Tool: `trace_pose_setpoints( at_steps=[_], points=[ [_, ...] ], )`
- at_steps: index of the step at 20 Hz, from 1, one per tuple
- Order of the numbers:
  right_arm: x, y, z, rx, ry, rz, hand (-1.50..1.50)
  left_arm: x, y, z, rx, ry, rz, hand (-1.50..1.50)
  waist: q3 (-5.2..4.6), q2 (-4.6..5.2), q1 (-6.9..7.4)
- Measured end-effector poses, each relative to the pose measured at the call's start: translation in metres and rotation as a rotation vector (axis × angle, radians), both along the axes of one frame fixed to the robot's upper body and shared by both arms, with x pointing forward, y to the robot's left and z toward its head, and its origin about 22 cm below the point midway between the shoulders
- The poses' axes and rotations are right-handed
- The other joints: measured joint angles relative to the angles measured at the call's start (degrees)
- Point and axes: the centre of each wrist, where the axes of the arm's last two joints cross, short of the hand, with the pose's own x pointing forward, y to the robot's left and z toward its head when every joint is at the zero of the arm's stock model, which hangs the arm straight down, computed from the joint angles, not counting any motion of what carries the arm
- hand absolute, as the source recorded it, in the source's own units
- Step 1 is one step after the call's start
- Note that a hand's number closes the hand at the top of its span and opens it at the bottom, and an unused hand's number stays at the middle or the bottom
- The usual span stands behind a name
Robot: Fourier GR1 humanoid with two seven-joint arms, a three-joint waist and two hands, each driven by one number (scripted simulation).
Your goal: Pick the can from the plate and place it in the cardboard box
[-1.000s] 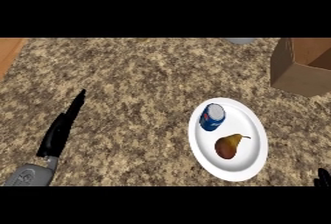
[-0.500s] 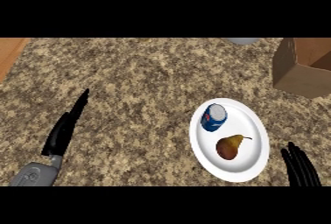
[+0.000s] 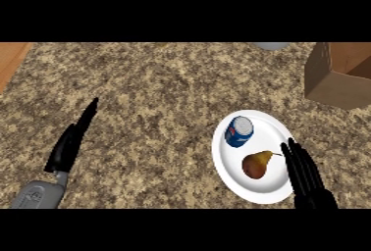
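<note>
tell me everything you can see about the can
The can is blue with red and white markings and a pale silver end. It stands upright on the upper left part of the white plate, above the pear and apart from it. Neither hand touches it; the right hand is over the plate's right rim.

The robot shows a slim, glossy black left hand [image 3: 72,142] with long tapering fingers joined to a rounded grey forearm [image 3: 38,195] bearing faint moulded panel lines, and a matching black right hand [image 3: 304,171] of ridged fingers.
</note>
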Motion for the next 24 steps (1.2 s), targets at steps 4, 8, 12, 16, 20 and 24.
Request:
trace_pose_setpoints(
  at_steps=[4, 8, 12, 16, 20, 24],
  points=[
    [0.014, 0.0, -0.01, -0.019, -0.019, -0.009, -1.5, 0.002, 0.007, 0.001, -0.002, 0.002, -0.001, 0.0, 0.01, -0.01, -0.06],
    [0.025, 0.008, -0.01, -0.044, -0.076, -0.015, -1.5, 0.007, -0.002, 0.002, 0.0, 0.002, -0.002, 0.0, 0.02, -0.02, -0.12],
    [0.035, 0.01, -0.017, -0.07, -0.061, -0.013, -1.5, 0.005, 0.004, 0.0, -0.003, 0.005, -0.004, 0.0, 0.01, -0.02, -0.09],
    [0.05, 0.012, -0.018, -0.084, -0.024, -0.001, -1.5, 0.003, 0.002, -0.006, -0.009, 0.01, -0.008, 0.0, 0.01, -0.01, -0.06],
    [0.064, 0.019, -0.022, -0.089, -0.007, -0.003, -1.5, 0.006, 0.003, -0.002, -0.009, 0.01, -0.007, 0.0, 0.01, -0.01, -0.03],
    [0.074, 0.028, -0.029, -0.099, 0.0, -0.015, -1.5, 0.004, -0.001, -0.003, -0.004, 0.002, -0.005, 0.0, 0.02, -0.01, 0.0]
  ],
)
